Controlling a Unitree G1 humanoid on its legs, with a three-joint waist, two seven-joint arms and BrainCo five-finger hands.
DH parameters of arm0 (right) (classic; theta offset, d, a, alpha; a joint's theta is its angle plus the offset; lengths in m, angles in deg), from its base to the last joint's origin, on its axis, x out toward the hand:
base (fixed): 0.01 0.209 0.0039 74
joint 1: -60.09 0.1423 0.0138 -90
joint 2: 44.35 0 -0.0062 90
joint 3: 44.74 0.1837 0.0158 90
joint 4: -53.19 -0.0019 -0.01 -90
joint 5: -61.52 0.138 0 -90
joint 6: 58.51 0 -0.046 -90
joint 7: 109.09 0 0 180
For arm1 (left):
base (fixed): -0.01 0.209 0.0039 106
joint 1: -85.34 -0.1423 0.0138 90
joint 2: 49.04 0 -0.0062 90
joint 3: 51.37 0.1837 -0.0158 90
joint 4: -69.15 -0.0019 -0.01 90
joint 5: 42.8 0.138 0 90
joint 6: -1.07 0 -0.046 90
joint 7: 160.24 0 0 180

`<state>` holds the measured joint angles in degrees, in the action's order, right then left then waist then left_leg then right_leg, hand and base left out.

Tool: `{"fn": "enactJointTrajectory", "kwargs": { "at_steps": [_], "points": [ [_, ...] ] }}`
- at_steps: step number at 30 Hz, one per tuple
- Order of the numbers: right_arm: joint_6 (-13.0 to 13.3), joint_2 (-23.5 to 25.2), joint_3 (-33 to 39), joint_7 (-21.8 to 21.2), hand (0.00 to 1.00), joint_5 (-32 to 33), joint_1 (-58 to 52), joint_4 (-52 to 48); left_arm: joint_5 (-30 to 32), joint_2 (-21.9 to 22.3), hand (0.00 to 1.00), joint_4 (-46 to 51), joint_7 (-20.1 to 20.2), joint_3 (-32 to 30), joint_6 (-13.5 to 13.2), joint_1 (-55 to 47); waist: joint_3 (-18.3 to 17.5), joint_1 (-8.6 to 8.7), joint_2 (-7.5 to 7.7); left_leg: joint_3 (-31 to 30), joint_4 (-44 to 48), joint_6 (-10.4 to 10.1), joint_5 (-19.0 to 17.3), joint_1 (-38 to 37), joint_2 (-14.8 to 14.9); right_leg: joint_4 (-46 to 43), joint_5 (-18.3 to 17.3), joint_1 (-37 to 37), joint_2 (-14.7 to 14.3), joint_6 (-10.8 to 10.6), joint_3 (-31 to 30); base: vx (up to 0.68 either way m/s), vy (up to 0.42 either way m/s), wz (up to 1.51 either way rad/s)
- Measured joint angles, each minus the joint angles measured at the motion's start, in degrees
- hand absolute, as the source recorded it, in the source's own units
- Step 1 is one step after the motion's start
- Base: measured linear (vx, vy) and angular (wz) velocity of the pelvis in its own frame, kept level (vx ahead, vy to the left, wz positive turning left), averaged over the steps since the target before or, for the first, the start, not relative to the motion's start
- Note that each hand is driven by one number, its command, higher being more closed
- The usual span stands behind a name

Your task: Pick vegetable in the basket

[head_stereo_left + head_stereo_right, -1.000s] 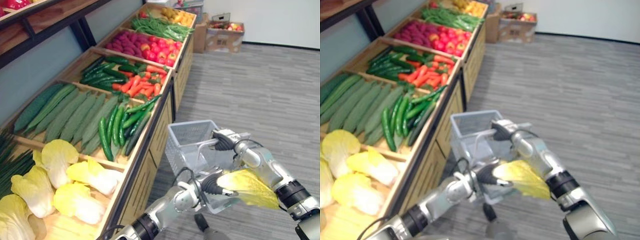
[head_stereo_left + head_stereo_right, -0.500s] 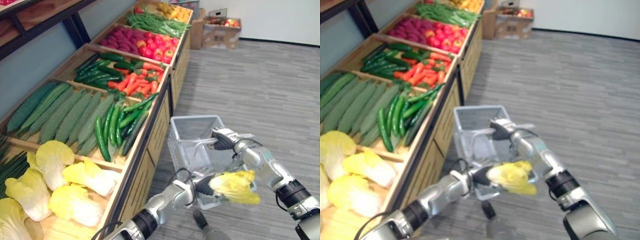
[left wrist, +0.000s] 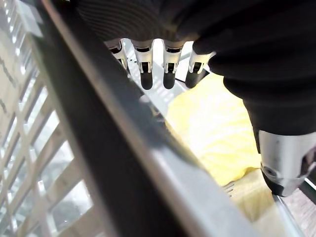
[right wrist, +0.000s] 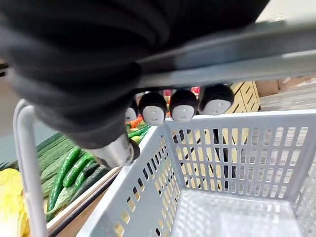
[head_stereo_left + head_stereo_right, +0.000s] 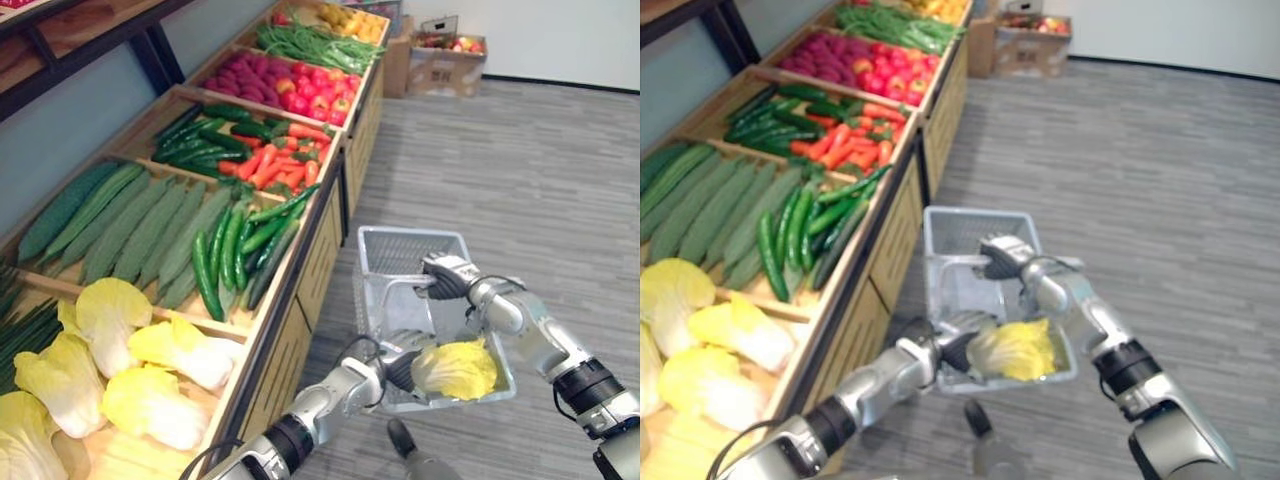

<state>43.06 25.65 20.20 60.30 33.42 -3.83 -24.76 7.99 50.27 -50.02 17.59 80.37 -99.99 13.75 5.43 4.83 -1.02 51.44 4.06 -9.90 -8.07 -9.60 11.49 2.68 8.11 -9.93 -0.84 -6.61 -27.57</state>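
Yellow cabbage (image 5: pixel 455 368), crinkly lvs, in basket (image 5: pixel 410 250)

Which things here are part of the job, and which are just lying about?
Job: cabbage, let go by the left robot hand in the basket; right robot hand on the basket's handle.
Lying about: shelf cabbages, cucumbers, carrots, cardboard box.
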Motion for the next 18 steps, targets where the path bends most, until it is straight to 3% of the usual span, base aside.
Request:
{"fn": "enactJointTrajectory", "kwargs": {
  "at_steps": [8,18],
  "points": [
    [0.31,-0.07,0.32,-0.42,1.00,0.01,-0.03,0.06,-0.02,0.00,0.00,2.18,0.04,0.06,-0.03,0.43,0.02,-0.11,-0.05,-1.01,-0.02,0.06,0.03,0.47,-0.01,0.00,-0.01,0.08,0.42,-0.01,0.93,-0.05,-0.049,0.07],
    [0.65,-0.13,2.83,-0.35,1.00,-0.66,-4.68,1.87,-0.12,-0.46,0.00,13.97,-0.23,0.14,-1.59,0.21,-0.10,-0.31,-0.37,-4.67,-1.39,1.16,0.80,0.96,-0.81,-0.01,-0.36,1.23,1.79,-0.47,3.85,-0.04,-0.046,0.16]
  ]
}}
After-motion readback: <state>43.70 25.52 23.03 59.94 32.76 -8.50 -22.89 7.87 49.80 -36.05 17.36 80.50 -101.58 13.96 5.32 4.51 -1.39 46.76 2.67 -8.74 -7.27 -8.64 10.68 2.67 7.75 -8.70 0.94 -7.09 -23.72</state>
